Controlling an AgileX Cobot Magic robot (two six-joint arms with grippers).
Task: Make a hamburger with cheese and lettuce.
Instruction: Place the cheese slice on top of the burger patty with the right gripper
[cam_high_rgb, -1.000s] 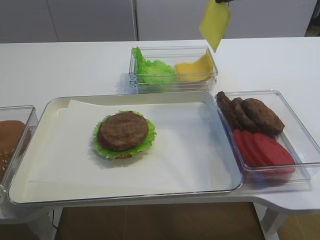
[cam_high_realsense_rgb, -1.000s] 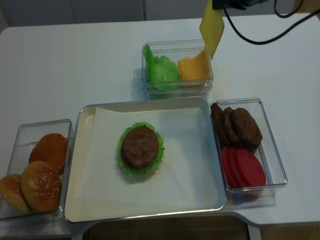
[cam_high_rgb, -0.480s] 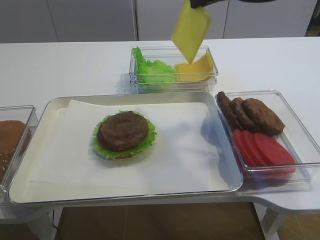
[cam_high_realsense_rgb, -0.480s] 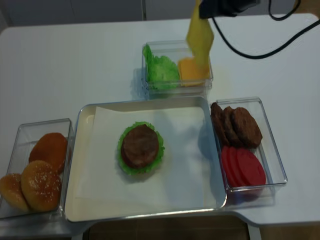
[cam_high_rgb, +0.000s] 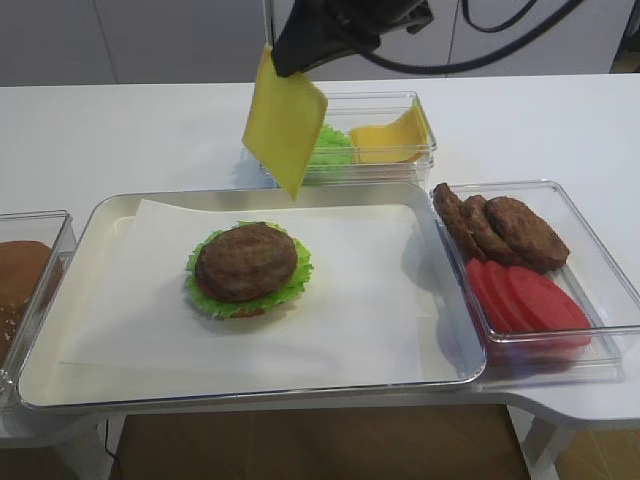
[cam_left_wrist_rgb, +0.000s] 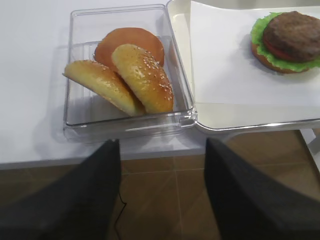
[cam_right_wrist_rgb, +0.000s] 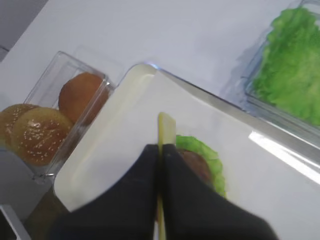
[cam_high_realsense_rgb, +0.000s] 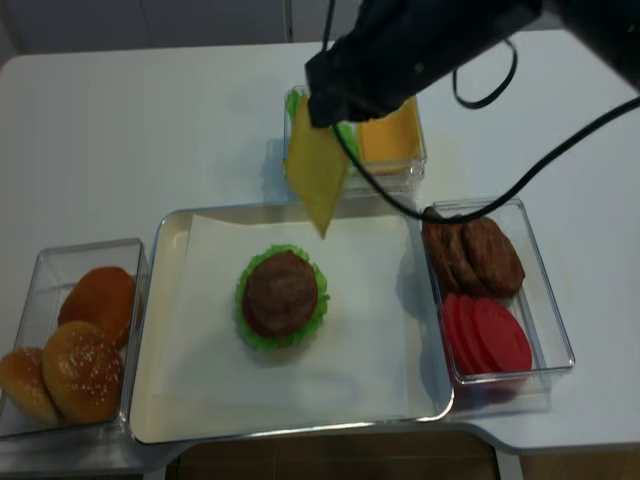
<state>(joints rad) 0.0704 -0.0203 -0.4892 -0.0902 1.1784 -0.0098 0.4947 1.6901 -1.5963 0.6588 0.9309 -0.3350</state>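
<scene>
The hamburger (cam_high_rgb: 248, 262) sits on white paper in the tray, its brown patty on top with the lettuce (cam_high_rgb: 203, 292) frilling out under it. One flat yellow slice of cheese (cam_high_rgb: 285, 122) hangs by its top corner from my right gripper (cam_high_rgb: 288, 62), which is shut on it above the tray's back edge, behind the hamburger. In the right wrist view the cheese (cam_right_wrist_rgb: 166, 126) shows edge-on between the black fingers (cam_right_wrist_rgb: 147, 160), with the hamburger (cam_right_wrist_rgb: 204, 159) below. My left gripper (cam_left_wrist_rgb: 161, 150) stands open and holds nothing, above the table's front edge near the bun box.
A metal tray (cam_high_rgb: 48, 362) fills the middle. Behind it a clear box holds loose lettuce (cam_high_rgb: 328, 146) and a pile of cheese slices (cam_high_rgb: 392, 140). Right of the tray a box holds patties (cam_high_rgb: 505, 230) and tomato slices (cam_high_rgb: 525, 300). Buns (cam_high_realsense_rgb: 85, 355) fill the left box.
My right gripper has carried the cheese slice from the back right, over the cheese box, leftward and forward, and higher. The hamburger has not moved.
</scene>
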